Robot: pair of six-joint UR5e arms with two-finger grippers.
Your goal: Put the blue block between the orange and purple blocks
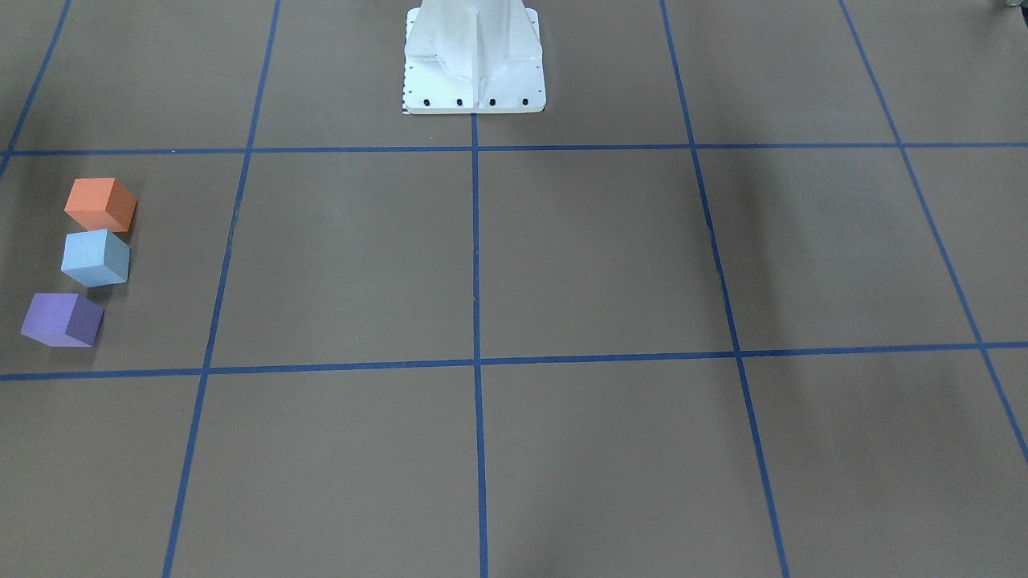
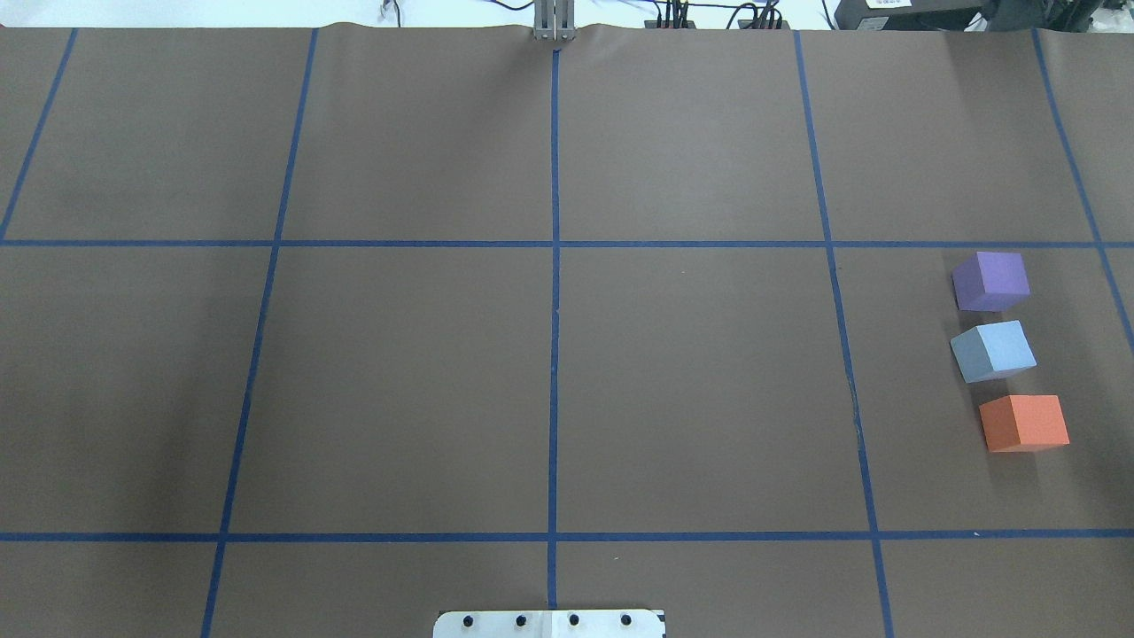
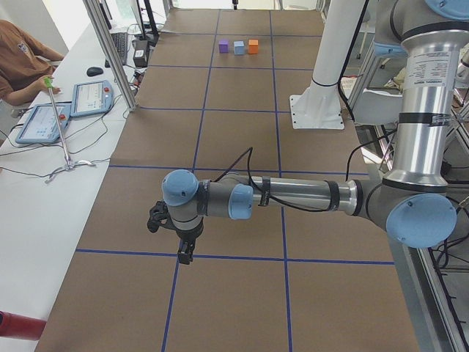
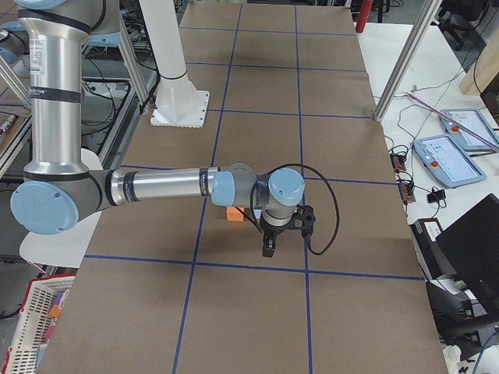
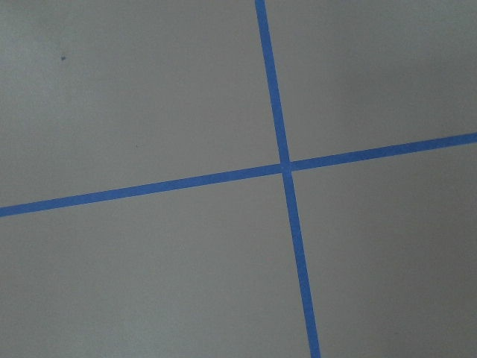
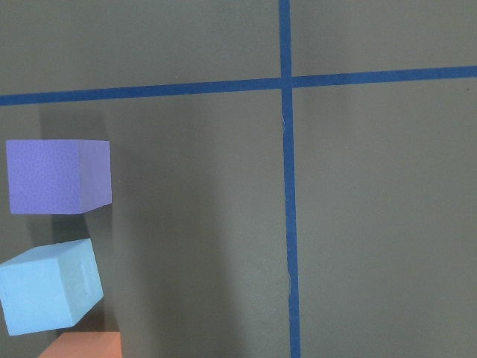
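The pale blue foam cube (image 2: 994, 351) sits just beside the orange foam cube (image 2: 1024, 423), with the purple foam cube (image 2: 992, 281) beyond. I'd lift the right gripper (image 4: 269, 248) straight up; its jaws, and the left gripper's (image 3: 183, 251), I can't tell.

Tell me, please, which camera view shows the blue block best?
The overhead exterior view: the blue block sits whole between the purple block and orange block. Front-facing shows it whole near the edge; the right wrist clips it; exterior left shows it tiny; the rest miss it.
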